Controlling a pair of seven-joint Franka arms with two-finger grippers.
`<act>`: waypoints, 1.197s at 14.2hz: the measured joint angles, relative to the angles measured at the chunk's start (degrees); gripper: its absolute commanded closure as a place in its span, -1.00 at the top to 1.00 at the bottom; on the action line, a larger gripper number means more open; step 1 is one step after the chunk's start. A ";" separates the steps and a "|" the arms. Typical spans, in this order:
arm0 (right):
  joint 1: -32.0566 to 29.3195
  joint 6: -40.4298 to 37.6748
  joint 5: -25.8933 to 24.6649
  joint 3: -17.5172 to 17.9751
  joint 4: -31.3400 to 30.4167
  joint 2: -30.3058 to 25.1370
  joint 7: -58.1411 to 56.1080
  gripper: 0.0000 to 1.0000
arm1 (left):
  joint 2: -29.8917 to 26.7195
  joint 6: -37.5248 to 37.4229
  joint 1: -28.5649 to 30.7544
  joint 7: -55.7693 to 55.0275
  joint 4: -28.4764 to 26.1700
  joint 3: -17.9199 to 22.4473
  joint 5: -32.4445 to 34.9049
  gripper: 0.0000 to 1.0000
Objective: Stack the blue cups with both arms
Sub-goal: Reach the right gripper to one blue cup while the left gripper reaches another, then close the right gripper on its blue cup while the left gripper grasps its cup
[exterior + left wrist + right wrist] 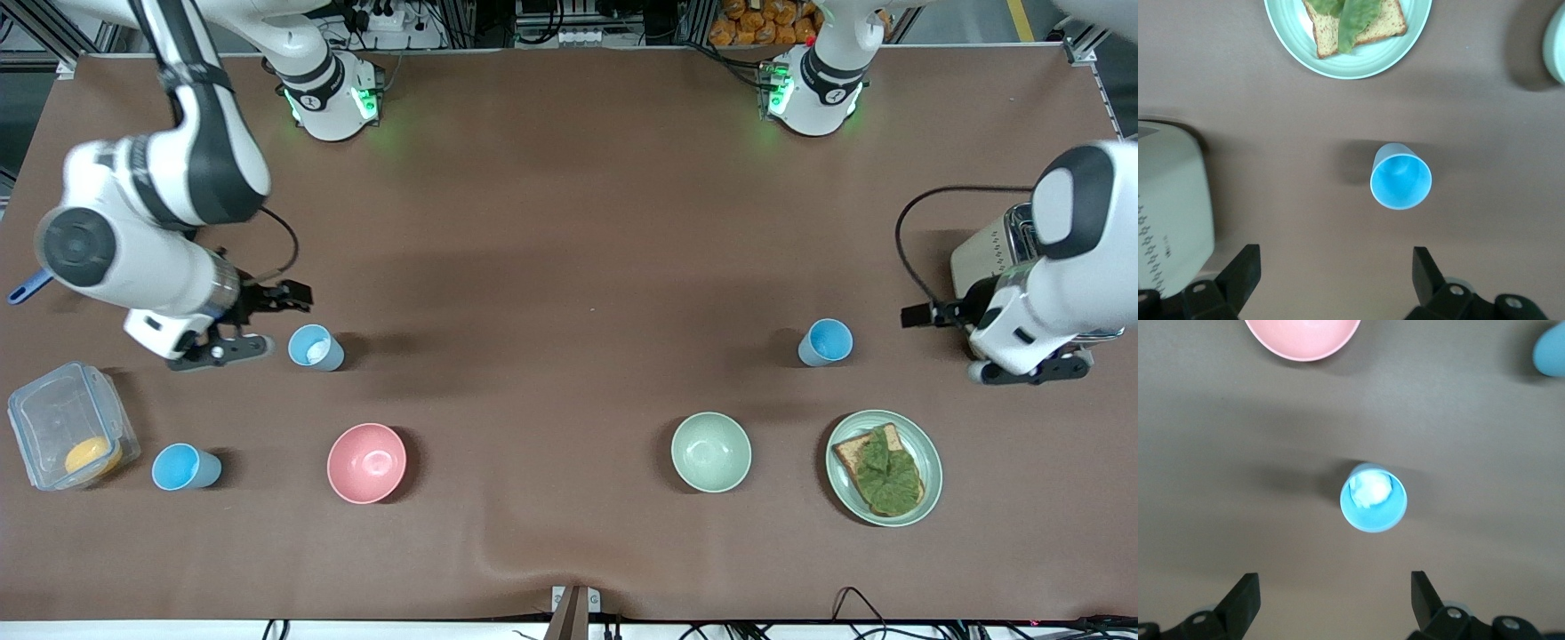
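Note:
A pale blue cup [316, 347] with a whitish inside stands upright toward the right arm's end of the table. It also shows in the right wrist view [1373, 497]. A brighter blue cup [825, 342] stands upright toward the left arm's end, and it shows in the left wrist view [1401, 177]. A third sky-blue cup [185, 468] stands nearer the front camera. My right gripper [283, 302] [1334, 583] is open and empty over the table beside the pale cup. My left gripper [920, 315] [1335, 260] is open and empty over the table between the toaster and the brighter cup.
A pink bowl [366, 462], a green bowl [710, 452] and a plate [929, 462] with bread and lettuce lie nearer the front camera. A toaster [991, 253] stands under the left arm. A clear plastic box [62, 427] sits beside the third cup.

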 measured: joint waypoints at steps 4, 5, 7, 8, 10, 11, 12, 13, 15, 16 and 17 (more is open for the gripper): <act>0.73 12.97 -0.02 -0.01 -8.04 2.00 0.18 1.00 | 5.10 4.72 -0.28 -0.60 0.04 -0.27 0.00 1.00; 0.82 15.10 -0.02 -0.01 -9.21 2.86 0.18 1.00 | 6.12 6.10 -0.29 -0.64 0.05 -0.32 0.00 1.00; 1.71 19.99 -0.02 -0.02 -11.72 4.22 0.90 1.00 | 7.75 8.09 -0.63 -0.64 0.11 -0.43 0.00 1.00; 2.33 22.48 -0.19 -0.01 -13.02 4.81 1.70 0.84 | 8.36 8.68 -1.03 -0.64 0.14 -0.48 0.00 1.00; 2.88 25.23 -1.11 -0.03 -14.37 6.30 2.57 0.25 | 9.09 9.23 -2.46 -0.64 0.47 -0.60 0.00 1.00; 2.88 25.69 -1.35 -0.19 -14.57 7.06 2.58 -0.18 | 9.12 9.23 -3.46 -0.64 0.69 -0.64 0.15 1.00; 2.87 25.89 -1.59 -0.44 -14.60 7.78 2.58 -0.75 | 9.10 9.23 -4.40 -0.64 0.98 -0.64 0.33 1.00; 2.87 26.01 -1.70 -0.62 -14.59 8.36 2.58 -1.00 | 9.08 9.23 -5.11 -0.68 1.32 -0.65 0.44 1.00; 2.87 25.99 -1.80 -0.74 -14.58 9.25 2.58 -1.00 | 9.05 9.04 -5.64 -0.71 2.04 -0.65 0.56 1.00; 2.87 26.00 -1.83 -0.77 -14.50 9.49 2.58 -1.00 | 9.05 8.95 -5.60 -0.74 2.22 -0.61 0.57 1.00; 2.87 25.98 -1.84 -0.82 -14.25 9.54 2.58 -1.00 | 9.03 8.94 -5.45 -1.10 2.30 -0.54 0.57 1.00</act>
